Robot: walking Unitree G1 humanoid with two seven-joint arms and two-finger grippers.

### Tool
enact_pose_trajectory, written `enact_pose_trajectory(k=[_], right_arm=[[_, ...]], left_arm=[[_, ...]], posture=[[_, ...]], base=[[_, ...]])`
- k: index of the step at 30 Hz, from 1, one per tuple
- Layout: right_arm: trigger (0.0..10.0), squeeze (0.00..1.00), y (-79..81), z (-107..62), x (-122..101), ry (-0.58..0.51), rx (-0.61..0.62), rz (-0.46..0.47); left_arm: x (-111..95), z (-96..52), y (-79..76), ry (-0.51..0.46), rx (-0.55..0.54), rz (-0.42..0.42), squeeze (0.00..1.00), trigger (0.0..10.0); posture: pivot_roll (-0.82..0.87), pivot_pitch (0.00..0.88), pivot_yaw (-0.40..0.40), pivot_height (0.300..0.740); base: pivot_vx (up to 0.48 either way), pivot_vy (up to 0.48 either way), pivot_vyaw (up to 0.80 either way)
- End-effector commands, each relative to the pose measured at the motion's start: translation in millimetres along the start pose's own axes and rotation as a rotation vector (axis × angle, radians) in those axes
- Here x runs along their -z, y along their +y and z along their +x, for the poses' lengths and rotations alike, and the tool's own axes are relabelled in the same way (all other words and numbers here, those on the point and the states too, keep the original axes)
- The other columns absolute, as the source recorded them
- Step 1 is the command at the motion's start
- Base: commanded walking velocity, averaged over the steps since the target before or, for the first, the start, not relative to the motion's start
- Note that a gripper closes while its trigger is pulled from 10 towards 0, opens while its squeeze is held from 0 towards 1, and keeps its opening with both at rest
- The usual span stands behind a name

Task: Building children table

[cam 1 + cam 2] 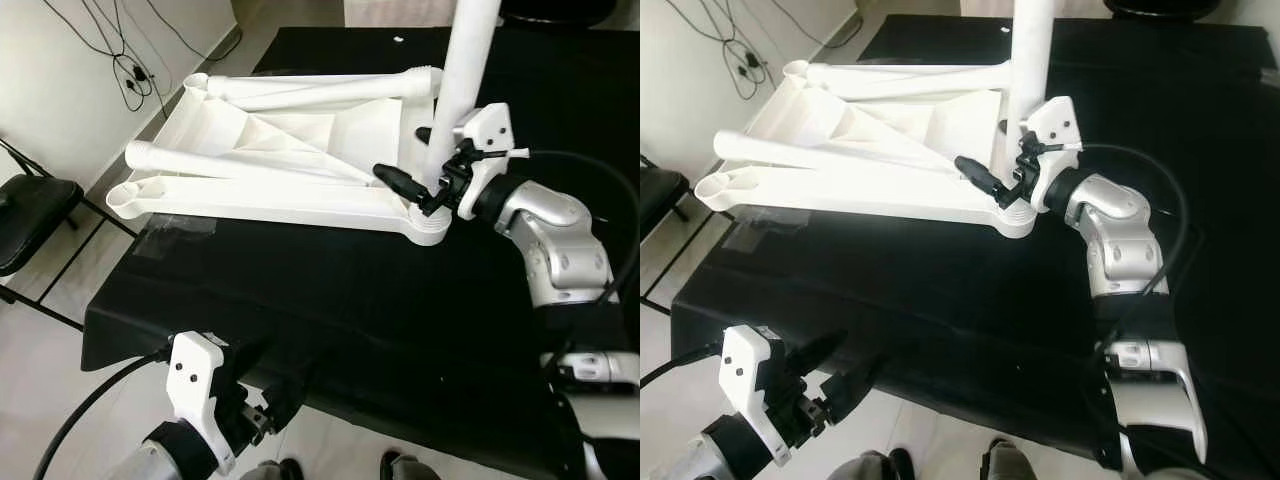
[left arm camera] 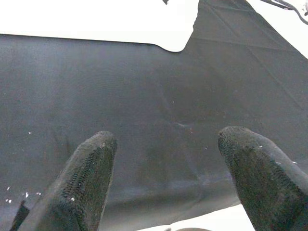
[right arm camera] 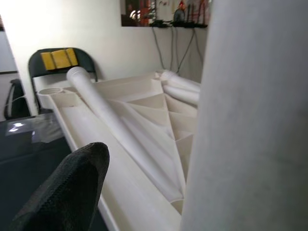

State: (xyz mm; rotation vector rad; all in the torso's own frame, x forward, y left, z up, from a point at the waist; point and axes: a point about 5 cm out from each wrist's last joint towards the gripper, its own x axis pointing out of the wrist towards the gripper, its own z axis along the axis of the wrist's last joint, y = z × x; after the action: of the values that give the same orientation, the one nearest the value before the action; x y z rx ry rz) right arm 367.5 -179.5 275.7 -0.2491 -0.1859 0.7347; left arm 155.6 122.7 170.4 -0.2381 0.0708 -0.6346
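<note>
- The white plastic tabletop [image 1: 300,160] lies upside down on a black cloth [image 1: 330,290] that covers the work surface, ribs and corner sockets facing up.
- One white leg [image 1: 465,70] stands upright in the near right corner socket [image 1: 430,215] of the tabletop, rising out of the top of the eye views.
- The right gripper [image 1: 425,180] is up at that corner, its black fingers spread either side of the upright leg near its base. Whether they actually press on the leg I cannot tell; in the right wrist view one finger [image 3: 67,192] shows apart from the leg, with a gap between.
- More loose legs rest on the underside: one [image 1: 260,165] lies diagonally across the middle, two more [image 1: 320,90] lie side by side along the far edge.
- The left gripper [image 1: 835,385] hangs low at the near edge of the cloth, fingers parted with nothing between them; the left wrist view looks along both fingertips [image 2: 91,178] at bare black cloth.
- A black folding chair [image 1: 30,215] stands to the left by the wall, and cables [image 1: 130,70] trail down the wall onto the floor.
- Shoe tips [image 1: 945,465] show at the bottom edge.
</note>
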Motion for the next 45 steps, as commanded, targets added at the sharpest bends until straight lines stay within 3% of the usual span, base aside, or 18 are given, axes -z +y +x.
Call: enact_pose_trajectory(k=[1, 2, 5, 6, 14, 22, 24, 27, 28, 30, 31, 32, 40, 41, 42, 43, 44, 45], right_arm=[[10.0, 0.00, 5.8, 9.3, 1.5, -0.018, -0.061, 0.017], [4.8, 0.00, 3.9, 10.7, 1.3, -0.022, -0.068, 0.025], [4.8, 0.00, 1.7, 11.6, 0.8, -0.028, -0.077, 0.030], [0.0, 0.00, 0.6, 11.8, 1.7, -0.028, -0.079, 0.042], [0.0, 0.00, -5.0, 11.4, 10.3, 0.000, -0.083, 0.093], [0.0, 0.00, 6.3, 2.0, 19.6, 0.014, -0.029, 0.166], [0.0, 0.00, 11.0, -1.8, 26.1, 0.035, 0.095, 0.171], [0.0, 0.00, 11.9, -2.7, 27.4, 0.038, 0.124, 0.171], [0.0, 0.00, 31.1, -29.8, 52.7, 0.232, 0.595, 0.064], [0.0, 0.00, 31.1, -29.8, 52.7, 0.232, 0.595, 0.064], [0.0, 0.00, 57.6, -43.2, 60.3, 0.293, 0.726, 0.037], [0.0, 0.00, 66.2, -40.8, 62.2, 0.292, 0.696, 0.063], [0.0, 0.00, 63.0, -41.9, 58.0, 0.289, 0.727, 0.074], [1.5, 0.00, 63.8, -42.4, 56.1, 0.293, 0.740, 0.075], [1.5, 0.00, 63.8, -42.4, 56.1, 0.293, 0.740, 0.075], [8.1, 0.00, 65.1, -42.7, 54.7, 0.294, 0.749, 0.076], [8.1, 0.00, 65.1, -42.7, 54.7, 0.294, 0.749, 0.076], [10.0, 0.00, 66.6, -42.3, 54.1, 0.297, 0.748, 0.076]], left_arm=[[4.7, -1.8, 2.2, 0.009, -0.029, -0.006, 0.00, 10.0], [4.8, -2.3, 1.6, 0.001, -0.035, -0.009, 0.00, 10.0], [4.9, -2.9, 0.2, -0.007, -0.041, -0.012, 0.00, 10.0], [5.0, -3.2, -0.3, -0.013, -0.046, -0.017, 0.00, 10.0], [5.0, -3.0, -1.8, -0.042, -0.055, -0.040, 0.00, 10.0], [6.3, -3.2, -2.6, -0.053, -0.061, -0.057, 0.00, 10.0], [6.6, -3.7, -2.3, -0.056, -0.060, -0.060, 0.00, 10.0], [6.5, -3.8, -2.2, -0.057, -0.059, -0.060, 0.00, 10.0], [6.3, -3.6, -1.2, -0.060, -0.055, -0.063, 0.00, 10.0], [6.3, -3.6, -1.2, -0.060, -0.055, -0.063, 0.00, 10.0], [6.0, -3.0, 0.1, -0.064, -0.052, -0.067, 0.00, 10.0], [6.0, -2.7, 0.5, -0.064, -0.052, -0.069, 0.00, 10.0], [6.7, -1.7, 1.2, -0.069, -0.051, -0.068, 0.00, 10.0], [6.6, -1.6, 1.2, -0.071, -0.052, -0.069, 0.00, 10.0], [6.6, -1.6, 1.2, -0.071, -0.052, -0.069, 0.00, 10.0], [6.7, -1.7, 1.3, -0.073, -0.054, -0.069, 0.00, 10.0], [6.7, -1.7, 1.3, -0.073, -0.054, -0.069, 0.00, 10.0], [6.7, -1.7, 1.4, -0.073, -0.055, -0.069, 0.00, 10.0]], posture=[[0.08, 0.232, 0.050, 0.740], [0.08, 0.241, 0.048, 0.740], [0.08, 0.243, 0.048, 0.740], [0.07, 0.250, 0.045, 0.740], [0.06, 0.266, 0.040, 0.740], [0.05, 0.272, 0.040, 0.740], [0.04, 0.270, 0.035, 0.740], [0.04, 0.270, 0.035, 0.740], [0.04, 0.271, 0.040, 0.740], [0.04, 0.271, 0.040, 0.740], [0.03, 0.269, 0.057, 0.740], [0.03, 0.269, 0.057, 0.740], [0.04, 0.258, 0.044, 0.740], [0.04, 0.258, 0.044, 0.740], [0.04, 0.258, 0.044, 0.740], [0.04, 0.255, 0.041, 0.740], [0.04, 0.255, 0.041, 0.740], [0.04, 0.255, 0.041, 0.740]], base=[[0.000, 0.000, 0.00], [0.000, 0.000, 0.00], [0.000, 0.000, 0.00], [0.000, 0.000, 0.00], [0.000, 0.000, 0.00], [0.000, 0.000, 0.00], [0.000, 0.000, 0.00], [0.000, 0.000, 0.00], [0.000, 0.000, 0.00], [0.000, 0.000, 0.00], [0.000, 0.000, 0.00], [0.000, 0.000, 0.00], [0.000, 0.000, 0.00], [0.000, 0.000, 0.00], [0.000, 0.000, 0.00], [0.000, 0.000, 0.00], [0.000, 0.000, 0.00], [0.000, 0.000, 0.00]])
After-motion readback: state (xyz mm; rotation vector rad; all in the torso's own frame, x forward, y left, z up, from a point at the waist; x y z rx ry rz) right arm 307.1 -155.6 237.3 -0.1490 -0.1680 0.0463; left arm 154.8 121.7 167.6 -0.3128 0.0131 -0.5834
